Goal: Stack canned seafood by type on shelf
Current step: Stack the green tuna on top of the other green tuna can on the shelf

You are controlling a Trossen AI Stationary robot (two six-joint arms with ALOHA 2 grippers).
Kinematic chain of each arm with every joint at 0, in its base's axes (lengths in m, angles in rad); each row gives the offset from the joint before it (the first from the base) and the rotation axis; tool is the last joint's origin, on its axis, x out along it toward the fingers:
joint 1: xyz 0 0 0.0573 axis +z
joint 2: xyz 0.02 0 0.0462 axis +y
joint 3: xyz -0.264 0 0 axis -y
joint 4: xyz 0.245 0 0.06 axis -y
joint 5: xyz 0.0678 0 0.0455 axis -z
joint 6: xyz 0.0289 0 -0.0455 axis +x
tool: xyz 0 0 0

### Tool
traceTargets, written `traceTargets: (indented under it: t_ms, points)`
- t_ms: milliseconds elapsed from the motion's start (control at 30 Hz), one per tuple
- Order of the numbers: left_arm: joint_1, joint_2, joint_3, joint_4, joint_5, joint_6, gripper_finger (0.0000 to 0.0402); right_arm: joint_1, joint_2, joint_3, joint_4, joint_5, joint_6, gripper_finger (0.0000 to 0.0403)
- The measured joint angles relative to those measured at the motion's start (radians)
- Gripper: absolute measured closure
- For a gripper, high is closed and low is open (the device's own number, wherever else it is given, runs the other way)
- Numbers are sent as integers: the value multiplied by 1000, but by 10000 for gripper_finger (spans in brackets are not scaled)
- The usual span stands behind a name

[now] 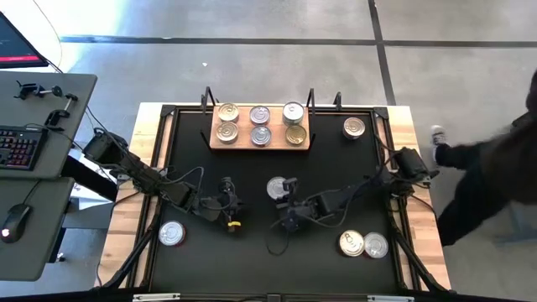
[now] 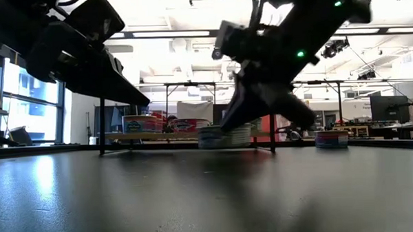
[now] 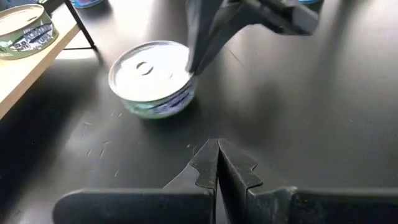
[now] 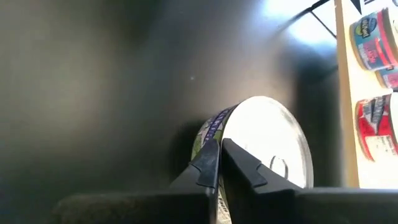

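Matting [image 1: 260, 260] in black is covering nearly the whole table, and everything else is being carried on it. The shelf [image 1: 216, 143], a pale wooden board, is standing at the far edge with its long axis running across the table, so that three tins fit side by side; six tins [image 1: 260, 123] are being kept on it in two rows of three, all lids up. The rest are lying well apart on the mat: one [image 1: 354, 127] just beside the board's right end, a pair [image 1: 362, 244] touching near the front right, one [image 1: 171, 234] at the front left.

The tin in hand [image 1: 276, 187] is sitting flat at mid-mat, lid up, its axis upright, so no long direction is being shown. The right gripper [image 1: 289, 186] is being pressed against this tin's rim with its fingers [image 4: 214, 163] closed together and nothing clasped, seemingly so that the tin is being nudged rather than lifted. The left gripper [image 1: 228, 191] is being held just left of it above the mat, its fingers [image 3: 217, 165] likewise closed and empty, probably waiting.
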Motion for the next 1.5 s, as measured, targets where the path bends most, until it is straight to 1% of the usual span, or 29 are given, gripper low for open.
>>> traceTargets:
  t_ms: [167, 300, 500, 667, 767, 933, 1067, 1167, 1200, 1233, 1300, 1367, 1433, 1500]
  points:
    - [0, 0, 0, 5, -1, 0, 401, 58, -8, 0, -18, 39, 31, 402]
    - [1, 0, 0, 6, -15, 7, 401, 91, -10, 0, -29, -13, 123, 403]
    - [1, 0, 0, 6, -16, 7, 401, 146, -10, 0, -40, -3, 169, 403]
    - [1, 0, 0, 6, -17, 7, 401, 158, -10, 4, -43, 13, 185, 403]
    - [1, 0, 0, 5, -17, 8, 401, 161, -10, 44, -74, 13, 184, 403]
    - [1, 0, 0, 6, -18, 8, 401, 163, -11, 123, -194, 17, 175, 403]
    - [1, 0, 0, 6, -18, 2, 401, 162, -11, 162, -267, 71, 157, 402]
    - [1, 0, 0, 6, -18, 1, 401, 162, -11, 166, -275, 95, 157, 401]
    - [1, 0, 0, 5, -18, 1, 401, 162, -11, 166, -281, 82, 167, 401]
    - [1, 0, 0, 6, -18, 1, 401, 159, -11, 166, -293, 46, 186, 401]
    - [1, 0, 0, 6, -18, 0, 401, 151, -11, 165, -309, -72, 236, 401]
    - [1, 0, 0, 6, -18, 0, 401, 142, -11, 164, -306, -151, 277, 402]
    - [1, 0, 0, 6, -18, 0, 401, 132, -11, 164, -279, -161, 326, 402]
    - [1, 0, 0, 6, -18, 0, 401, 120, -11, 164, -259, -162, 329, 398]
